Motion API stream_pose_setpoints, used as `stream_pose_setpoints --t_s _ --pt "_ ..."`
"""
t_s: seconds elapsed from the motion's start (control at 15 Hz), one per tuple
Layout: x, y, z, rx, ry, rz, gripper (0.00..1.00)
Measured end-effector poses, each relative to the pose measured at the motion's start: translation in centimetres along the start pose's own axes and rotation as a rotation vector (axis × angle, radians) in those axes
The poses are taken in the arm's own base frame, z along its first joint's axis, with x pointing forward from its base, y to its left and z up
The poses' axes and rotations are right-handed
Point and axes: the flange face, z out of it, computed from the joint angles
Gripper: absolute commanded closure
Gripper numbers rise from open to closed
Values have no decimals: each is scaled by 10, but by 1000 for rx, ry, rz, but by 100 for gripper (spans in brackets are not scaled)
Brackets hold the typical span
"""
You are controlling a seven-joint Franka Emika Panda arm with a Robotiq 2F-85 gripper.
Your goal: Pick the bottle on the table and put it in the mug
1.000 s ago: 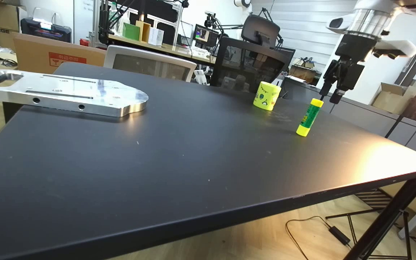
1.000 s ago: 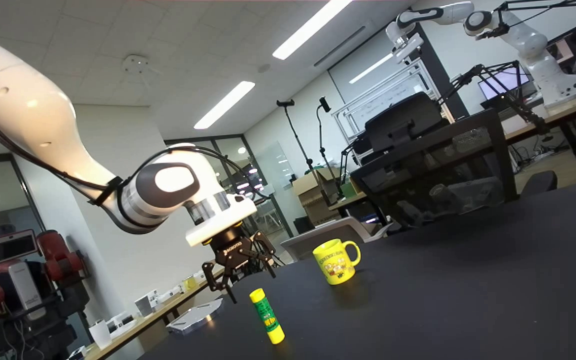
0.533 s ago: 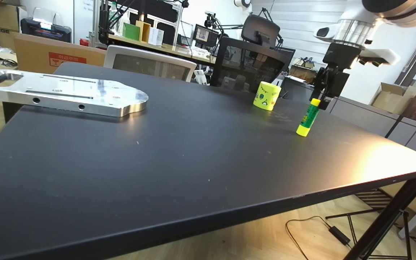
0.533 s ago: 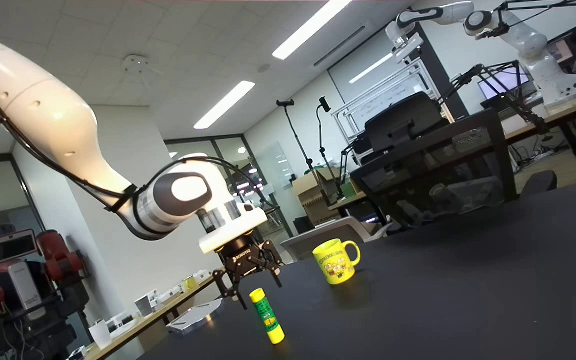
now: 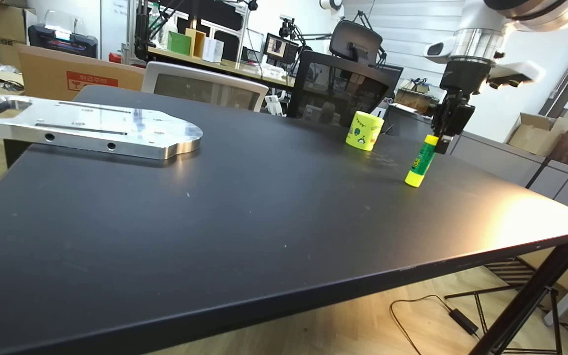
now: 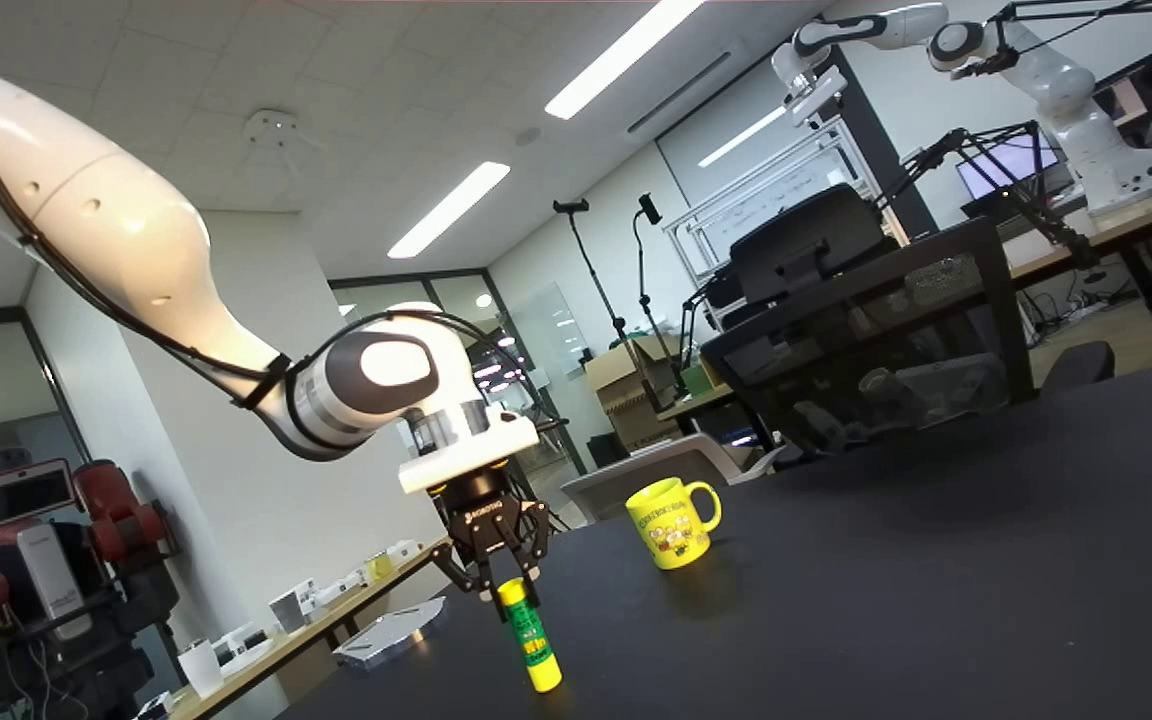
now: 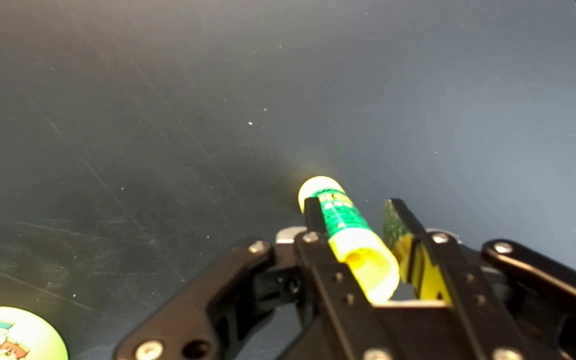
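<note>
Background: a black mesh chair (image 6: 891,325) stands behind the table (image 5: 225,212), which has a matte black top and dark metal legs. A machined metal plate (image 5: 89,120) lies at one end of it. The bottle (image 6: 533,640), yellow at both ends with a green label, stands on end on the table. The gripper (image 7: 354,212) is positioned over its upper part, jaws close together, one on each side of the bottle. In the wrist view, one jaw overlaps the bottle's edge and a narrow dark gap shows beside the other; whether both bear on it cannot be confirmed from these angles. The mug (image 6: 671,525), yellow-green with printed figures, stands upright on the table, apart from the bottle; its handle shows in an exterior view, facing away from the bottle.
</note>
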Motion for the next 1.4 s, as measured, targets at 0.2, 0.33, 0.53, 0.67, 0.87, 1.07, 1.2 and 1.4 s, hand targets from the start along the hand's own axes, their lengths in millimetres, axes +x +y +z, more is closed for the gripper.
stream_pose_setpoints --t_s 0.2,0.33,0.53,0.67,0.87,1.07,1.2,1.4 --pt "-4 14 -14 20 8 34 92" --pt "-6 27 -28 -4 28 50 92" --pt "-7 49 -59 -75 76 73 92" --pt "-8 65 -84 -127 113 92 92" --pt "-7 85 -118 -187 152 121 92" --pt "0 100 -140 -227 164 139 68" --pt "2 102 -140 -227 162 135 68" --pt "2 101 -136 -220 157 134 68"
